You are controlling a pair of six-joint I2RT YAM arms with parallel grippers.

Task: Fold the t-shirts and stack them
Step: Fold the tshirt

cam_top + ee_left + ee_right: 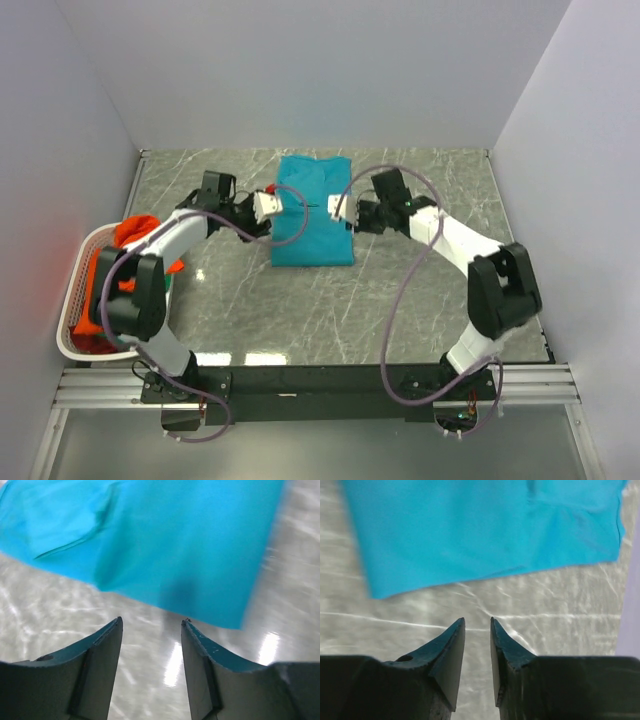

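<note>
The teal t-shirt lies folded into a rectangle on the marble table at the back centre. My left gripper hovers at its left edge, open and empty. In the left wrist view the gripper is over bare table just short of the teal cloth. My right gripper hovers at the shirt's right edge. In the right wrist view the gripper is empty with a narrow gap between the fingers, and the teal cloth lies beyond it. The orange t-shirt hangs over the basket. A sliver of green cloth shows at the basket's side.
A white plastic laundry basket stands at the table's left edge, partly under the left arm, with orange and red cloth inside. White walls close in the table on three sides. Both arms reach inward over the table's middle.
</note>
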